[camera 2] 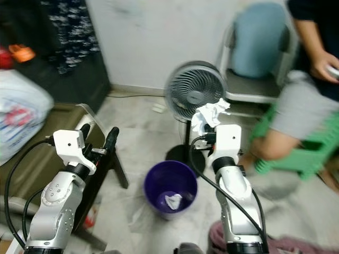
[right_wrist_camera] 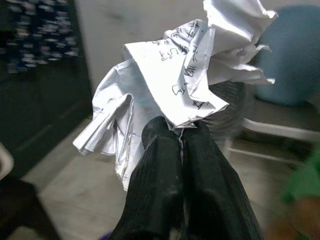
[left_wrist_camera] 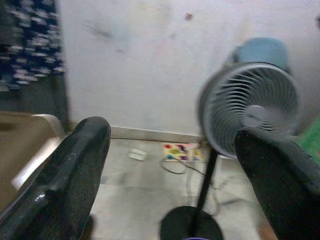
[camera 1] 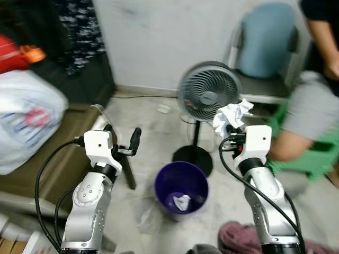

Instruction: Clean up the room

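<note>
My right gripper (right_wrist_camera: 181, 134) is shut on a crumpled white paper (camera 1: 231, 115) with handwriting on it (right_wrist_camera: 175, 80), held up in the air in front of the fan and to the right of the purple bin. The purple bin (camera 1: 181, 189) stands on the floor between my arms, with a small white paper scrap (camera 1: 181, 202) lying inside. My left gripper (camera 1: 133, 143) is raised to the left of the bin, open, with nothing between its black fingers (left_wrist_camera: 65, 175).
A grey standing fan (camera 1: 205, 94) on a black base rises just behind the bin. A person (camera 1: 307, 106) sits at the right by a green stool (camera 1: 312, 153) and a chair (camera 1: 265, 53). A bed with a white bag (camera 1: 26, 116) lies at left.
</note>
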You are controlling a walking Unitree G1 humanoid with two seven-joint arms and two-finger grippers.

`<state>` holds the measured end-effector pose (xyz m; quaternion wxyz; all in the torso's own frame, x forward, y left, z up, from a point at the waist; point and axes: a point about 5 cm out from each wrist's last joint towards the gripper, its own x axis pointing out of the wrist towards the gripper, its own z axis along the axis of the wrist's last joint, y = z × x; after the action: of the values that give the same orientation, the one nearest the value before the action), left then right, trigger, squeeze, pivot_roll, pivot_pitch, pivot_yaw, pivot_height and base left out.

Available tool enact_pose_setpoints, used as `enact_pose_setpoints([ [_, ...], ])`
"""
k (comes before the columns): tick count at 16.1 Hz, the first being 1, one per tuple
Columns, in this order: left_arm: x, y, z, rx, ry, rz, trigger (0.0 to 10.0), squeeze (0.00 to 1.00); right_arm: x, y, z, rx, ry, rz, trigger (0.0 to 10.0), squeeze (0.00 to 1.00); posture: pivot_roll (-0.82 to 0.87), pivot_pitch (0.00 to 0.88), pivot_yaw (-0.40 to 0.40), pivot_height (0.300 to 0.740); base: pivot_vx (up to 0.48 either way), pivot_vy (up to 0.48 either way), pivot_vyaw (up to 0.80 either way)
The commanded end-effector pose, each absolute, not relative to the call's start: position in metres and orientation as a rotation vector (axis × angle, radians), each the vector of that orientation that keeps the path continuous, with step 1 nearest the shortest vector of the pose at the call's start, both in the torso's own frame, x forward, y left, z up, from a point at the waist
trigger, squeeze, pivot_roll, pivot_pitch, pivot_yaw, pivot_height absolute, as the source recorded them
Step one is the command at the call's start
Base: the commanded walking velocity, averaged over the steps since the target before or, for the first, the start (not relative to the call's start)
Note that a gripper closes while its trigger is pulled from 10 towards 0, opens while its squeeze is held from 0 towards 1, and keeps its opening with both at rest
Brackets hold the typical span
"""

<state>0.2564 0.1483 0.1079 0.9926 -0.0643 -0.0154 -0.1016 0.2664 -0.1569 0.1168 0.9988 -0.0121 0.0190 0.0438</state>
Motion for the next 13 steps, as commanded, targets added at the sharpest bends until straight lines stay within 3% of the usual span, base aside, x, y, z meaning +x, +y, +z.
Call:
enact_pose_setpoints([
  [1, 0.2557, 0.1511, 0.1077, -0.115, -0.031, -0.2, 10.0, 0.0, 0.2677, -0.1543, 0.1186, -0.024, 0.03, 0.095, 10.0, 0.0, -0.17, 0.0, 0.013, 0.74, 0.0, 0.0, 0.65],
  [4, 0.2552, 0.149, 0.109, -0.116, -0.04, -0.219, 10.0, 0.0, 0.2681, -0.1546, 0.118, -0.022, 0.032, 0.093, 10.0, 0.0, -0.17, 0.0, 0.014, 0.74, 0.438, 0.0, 0.76],
  [8, 0.2555, 0.1489, 0.1086, -0.116, -0.039, -0.223, 10.0, 0.0, 0.2683, -0.1547, 0.1172, -0.007, 0.038, 0.087, 10.0, 0.0, -0.17, 0.0, 0.015, 0.74, 0.457, 0.0, 0.0],
  [13, 0.2568, 0.1479, 0.1082, -0.115, -0.038, -0.226, 10.0, 0.0, 0.2702, -0.1565, 0.116, 0.0, 0.045, 0.081, 10.0, 0.0, -0.17, 0.0, 0.013, 0.74, 0.449, 0.0, -0.58],
])
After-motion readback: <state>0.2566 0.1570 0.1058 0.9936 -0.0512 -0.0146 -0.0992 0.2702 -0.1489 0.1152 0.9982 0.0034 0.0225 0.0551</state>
